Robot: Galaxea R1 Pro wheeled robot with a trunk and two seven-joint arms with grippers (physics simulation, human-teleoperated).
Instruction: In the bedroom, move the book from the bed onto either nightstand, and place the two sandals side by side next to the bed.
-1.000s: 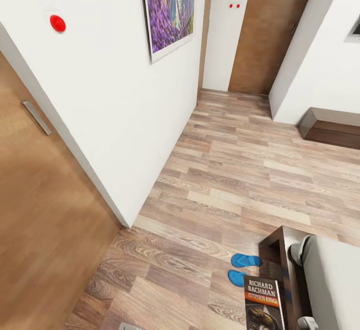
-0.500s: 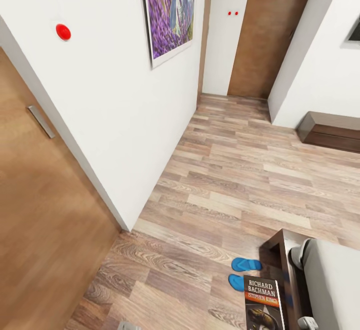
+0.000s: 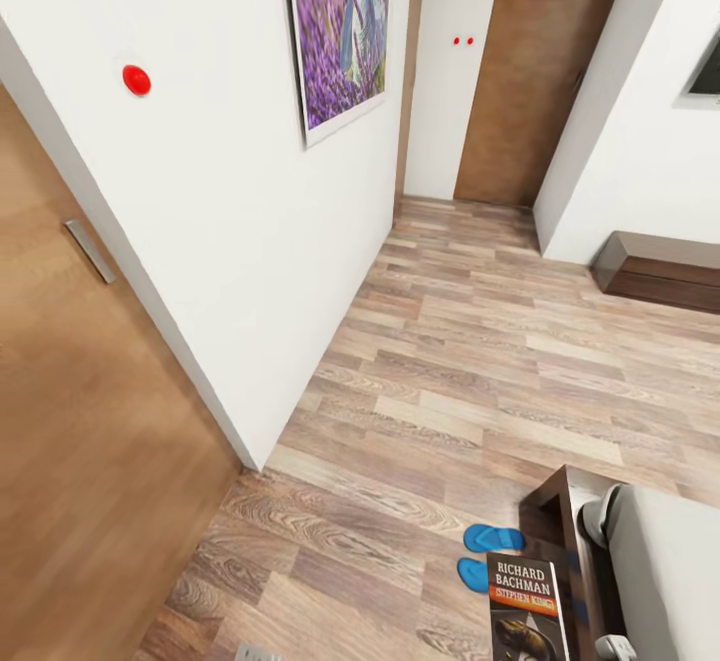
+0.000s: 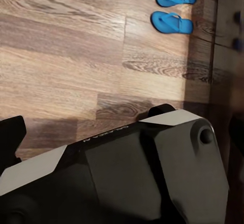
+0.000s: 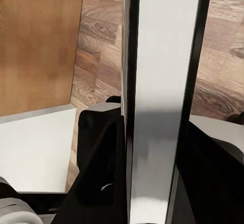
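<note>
The book (image 3: pixel 527 609) stands upright at the lower right of the head view, cover toward the camera, its long axis running up and down. In the right wrist view it shows edge-on as a pale strip (image 5: pixel 160 97) rising between the dark fingers (image 5: pixel 101 158) of the right gripper (image 5: pixel 152 148), which sit against both faces — so that gripper looks clamped on it, holding it near the lower end. Judged from that, the book is already off the mattress and in the air beside the bed (image 3: pixel 665 581), whose dark frame corner lies just to the gripper's right. The relation the coming move turns on is where a resting place lies from this held book: the only low dark-wood cabinet in view, the nightstand (image 3: pixel 655 271), stands well apart from the gripper, ahead and to the right against the far white wall, across open plank floor (image 3: pixel 470 361). That points to carrying the book there with the right arm and tipping its long axis flat before release, though I cannot tell whether a closer nightstand exists. The two sandals (image 3: pixel 490 553) lie on the floor just left of the book and close to the bed's corner; the left wrist view shows them (image 4: pixel 174 9) side by side and parallel, near each other but not touching, well ahead of that arm. The left gripper's fingers are not clear enough to judge — I cannot tell how they stand.
</note>
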